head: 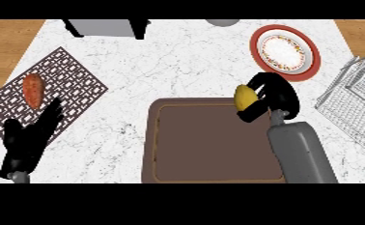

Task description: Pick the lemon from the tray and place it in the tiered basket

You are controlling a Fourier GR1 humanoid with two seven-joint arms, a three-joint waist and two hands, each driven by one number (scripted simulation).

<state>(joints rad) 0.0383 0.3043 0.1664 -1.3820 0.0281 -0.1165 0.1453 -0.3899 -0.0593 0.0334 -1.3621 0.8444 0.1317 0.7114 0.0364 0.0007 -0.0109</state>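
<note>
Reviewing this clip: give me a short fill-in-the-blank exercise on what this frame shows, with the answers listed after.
1. The right hand is curled round the ____, above the brown tray's upper right corner.
2. The orange vegetable lies on the patterned ____ at the counter's left.
3. The plate beyond the right hand has a ____ rim.
4. The left hand rests ____, holding nothing, at the lower left.

Missing words: lemon; mat; red; open
</note>
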